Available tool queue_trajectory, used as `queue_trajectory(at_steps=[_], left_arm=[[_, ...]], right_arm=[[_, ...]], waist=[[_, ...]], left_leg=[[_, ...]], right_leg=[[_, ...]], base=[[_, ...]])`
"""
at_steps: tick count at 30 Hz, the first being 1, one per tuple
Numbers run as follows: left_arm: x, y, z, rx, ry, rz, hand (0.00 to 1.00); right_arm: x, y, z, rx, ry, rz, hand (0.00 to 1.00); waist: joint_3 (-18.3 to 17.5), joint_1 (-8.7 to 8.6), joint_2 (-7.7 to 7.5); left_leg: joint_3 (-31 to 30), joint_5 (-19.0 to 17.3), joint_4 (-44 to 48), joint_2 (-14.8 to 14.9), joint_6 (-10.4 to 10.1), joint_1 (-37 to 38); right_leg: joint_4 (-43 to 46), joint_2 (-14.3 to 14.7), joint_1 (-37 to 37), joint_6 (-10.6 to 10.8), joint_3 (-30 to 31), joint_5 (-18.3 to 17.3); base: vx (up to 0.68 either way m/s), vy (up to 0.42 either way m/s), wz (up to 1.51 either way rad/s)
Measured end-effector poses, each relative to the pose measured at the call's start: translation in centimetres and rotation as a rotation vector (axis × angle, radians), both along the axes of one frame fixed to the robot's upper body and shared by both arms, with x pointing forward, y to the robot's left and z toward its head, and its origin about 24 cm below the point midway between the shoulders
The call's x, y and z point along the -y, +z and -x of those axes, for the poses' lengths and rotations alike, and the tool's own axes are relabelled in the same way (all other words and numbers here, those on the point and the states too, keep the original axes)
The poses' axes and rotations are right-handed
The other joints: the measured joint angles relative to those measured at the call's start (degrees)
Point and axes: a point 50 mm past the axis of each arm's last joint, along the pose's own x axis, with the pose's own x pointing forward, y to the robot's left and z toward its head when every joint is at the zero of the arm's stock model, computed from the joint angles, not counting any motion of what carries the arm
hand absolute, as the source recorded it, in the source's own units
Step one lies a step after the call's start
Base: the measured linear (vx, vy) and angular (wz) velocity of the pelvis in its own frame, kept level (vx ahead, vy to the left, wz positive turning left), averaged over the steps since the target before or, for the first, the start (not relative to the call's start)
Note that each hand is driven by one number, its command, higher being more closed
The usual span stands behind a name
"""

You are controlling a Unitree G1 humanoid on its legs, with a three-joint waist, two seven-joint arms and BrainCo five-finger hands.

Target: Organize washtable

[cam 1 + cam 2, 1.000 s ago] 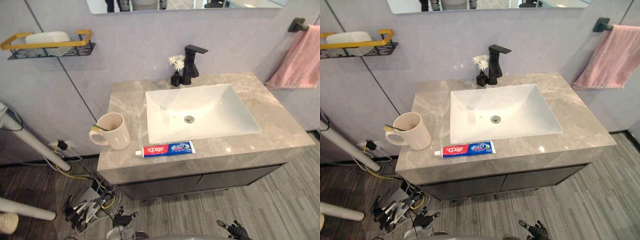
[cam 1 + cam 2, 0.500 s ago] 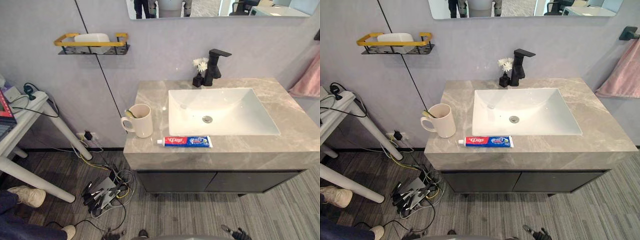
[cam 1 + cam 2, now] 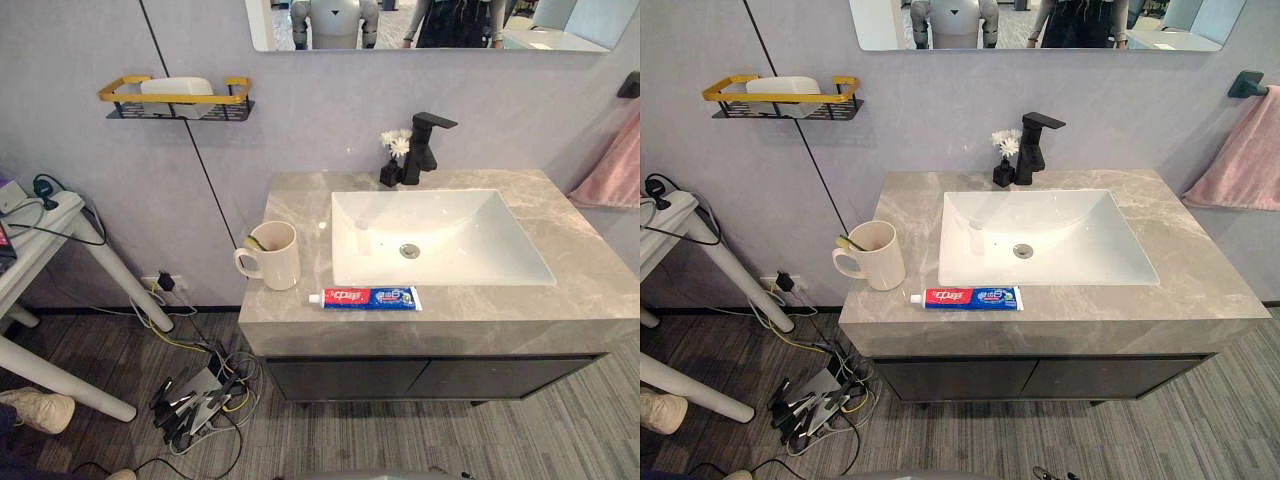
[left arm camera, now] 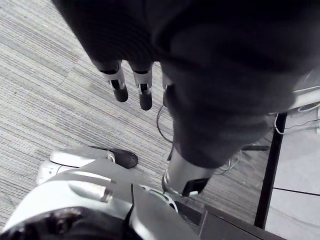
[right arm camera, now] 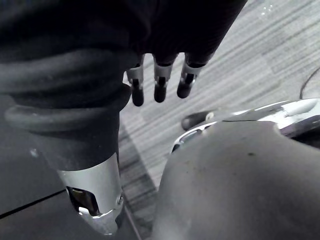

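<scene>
We see both arms hanging low over the grey striped floor, away from the washtable. The left hand (image 4: pixel 144 92) has its silver, dark-tipped fingers straight and relaxed, with nothing in it. The right hand (image 5: pixel 159 86) hangs the same way, fingers loose and spread a little, holding nothing.

Ahead of us stands the grey marble countertop (image 3: pixel 300 200) on a dark cabinet (image 3: pixel 420 378). A white rectangular sink basin (image 3: pixel 470 230) is set into its middle. Behind the basin, at the wall, stands a black angular faucet (image 3: pixel 425 140), and just beside it on the left a small black vase of white flowers (image 3: pixel 392 160).

On the left part of the counter we find a cream ceramic mug (image 3: pixel 275 258), upright, handle turned to the left. A yellow-green toothbrush (image 3: pixel 255 242) leans inside it. A red, white and blue toothpaste tube (image 3: pixel 365 297) lies flat along the front strip of the counter, just before the basin, cap end to the left, near the mug but apart from it.

On the wall to the left hangs a black wire shelf with a yellow rail (image 3: pixel 175 100), holding a white box (image 3: pixel 176 87). A pink towel (image 3: pixel 1240 150) hangs at the right.
</scene>
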Motion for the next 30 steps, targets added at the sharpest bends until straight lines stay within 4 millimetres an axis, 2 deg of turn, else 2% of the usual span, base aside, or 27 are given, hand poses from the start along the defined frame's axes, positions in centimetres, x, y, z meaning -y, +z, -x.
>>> queue_trajectory(at_steps=[10,19,21,23,24,26,27,28,30], left_arm=[[-0.1,0.1,-0.1,0.022,0.021,-0.011,0.0],[-0.1,0.1,-0.2,0.025,0.024,-0.022,0.0],[-0.3,0.1,0.0,0.025,0.071,-0.023,0.0],[-0.6,0.1,0.8,0.027,0.207,-0.028,0.0],[-1.1,0.2,2.1,0.012,0.351,-0.034,0.0],[-2.6,0.6,3.5,0.01,0.51,-0.07,0.0],[-4.8,1.4,4.5,0.031,0.647,-0.135,0.0],[-6.3,2.0,4.9,0.052,0.709,-0.185,0.0],[-13.7,6.2,5.4,0.193,0.845,-0.45,0.0]], right_arm=[[-0.6,-0.1,1.3,-0.005,-0.033,0.003,0.0],[-0.6,0.0,1.3,0.007,-0.042,0.02,0.0],[-0.6,0.0,1.4,0.007,-0.043,0.019,0.0],[-0.6,0.0,1.7,0.001,-0.045,0.017,0.0],[-0.5,0.0,1.8,-0.001,-0.045,0.018,0.0],[-0.5,0.0,1.9,-0.002,-0.051,0.017,0.0],[-0.5,0.0,2.1,-0.006,-0.054,0.015,0.0],[-0.5,0.0,2.1,-0.003,-0.054,0.015,0.0],[-0.4,0.1,2.4,0.007,-0.05,0.011,0.0]], waist=[[-0.1,0.33,-0.48],[-0.3,0.35,-0.25],[-0.3,0.92,-0.2],[-0.5,1.8,0.14],[-0.4,2.14,0.32],[-0.6,3.19,0.2],[-0.6,3.34,0.23],[-0.6,3.34,0.24],[-0.8,4.43,0.57]], left_leg=[[-2.5,0.0,0.0,-0.2,0.0,-1.1],[-2.4,0.0,0.0,-0.2,0.0,-0.9],[-2.5,0.0,0.0,-0.2,0.0,-1.0],[-2.7,0.0,0.0,-0.2,0.0,-1.1],[-2.7,0.0,0.0,-0.2,0.0,-1.5],[-2.9,0.0,0.0,-0.1,0.0,-1.8],[-3.5,0.0,0.0,-0.2,0.0,-2.0],[-4.0,0.0,0.0,-0.2,0.0,-2.0],[-5.0,0.0,0.0,-0.2,-0.1,-2.1]], right_leg=[[-1.1,0.0,1.0,0.2,-2.5,0.1],[-1.1,0.0,1.0,0.1,-2.2,0.1],[-1.1,0.0,1.0,0.1,-2.3,0.1],[-1.1,0.0,0.9,0.0,-2.4,0.0],[-1.1,0.0,1.0,-0.1,-2.7,-0.2],[-1.0,0.0,1.0,-0.1,-3.0,-0.5],[-0.8,0.0,1.2,-0.1,-3.7,-0.8],[-0.8,-0.1,1.5,-0.1,-4.2,-0.8],[-0.8,0.0,2.5,-0.2,-5.5,-1.5]], base=[[0.01,-0.001,0.11],[0.0,0.0,0.0],[0.0,0.0,0.0],[0.0,-0.002,0.04],[-0.01,-0.006,0.1],[-0.01,-0.012,0.11],[0.02,-0.017,0.22],[0.04,-0.016,0.37],[0.03,-0.023,0.34]])
